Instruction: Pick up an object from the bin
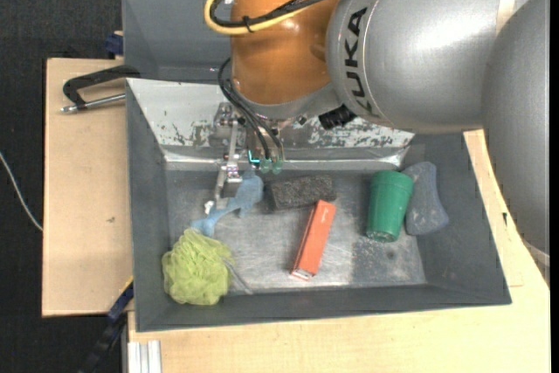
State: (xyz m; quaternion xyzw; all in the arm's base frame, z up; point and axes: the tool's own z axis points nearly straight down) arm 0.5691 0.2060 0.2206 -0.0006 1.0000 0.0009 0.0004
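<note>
Six things are seen in the bin (144, 214), one of each: a light blue strip (234, 207), a dark grey block (299, 191), an orange bar (314, 238), a green cup (387, 203), a grey-blue lump (426, 201) and a fuzzy green ball (196, 268). The hand (234, 177) is seen at the strip's upper end, left of the bin's middle. Whether it is open or closed cannot be told. The strip is laid slanted, with its long side pointed from the hand down-left toward the ball.
</note>
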